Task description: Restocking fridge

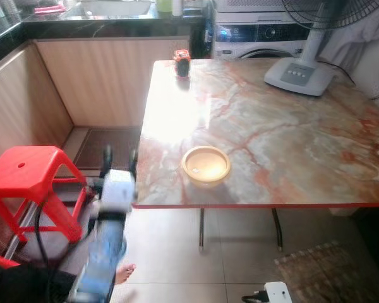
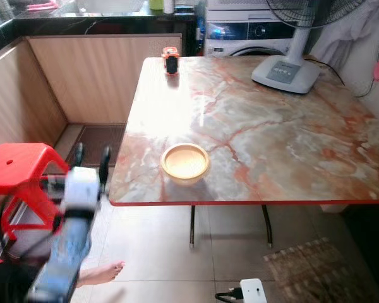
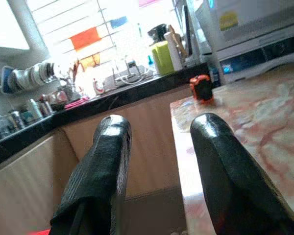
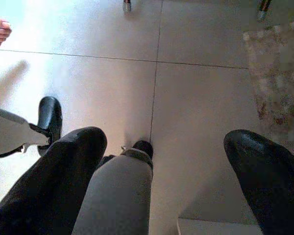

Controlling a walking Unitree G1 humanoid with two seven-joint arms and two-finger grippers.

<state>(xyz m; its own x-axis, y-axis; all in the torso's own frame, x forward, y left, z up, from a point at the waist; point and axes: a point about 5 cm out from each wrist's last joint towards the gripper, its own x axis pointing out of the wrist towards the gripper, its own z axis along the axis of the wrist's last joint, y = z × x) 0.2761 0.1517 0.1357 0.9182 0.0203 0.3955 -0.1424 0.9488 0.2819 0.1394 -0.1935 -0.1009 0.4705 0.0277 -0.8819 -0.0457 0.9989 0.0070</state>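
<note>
Left gripper, fingers spread and empty, raised just off the near left corner of the marble table. Right gripper, fingers spread, hanging toward the floor tiles. On the table: a yellow bowl near the front edge, a small red-and-black object at the far left corner, a fan base. A red stool and a person's foot lie close by. Risk: the raised arm clipping the table edge or stool; the bowl could be nudged off.
</note>
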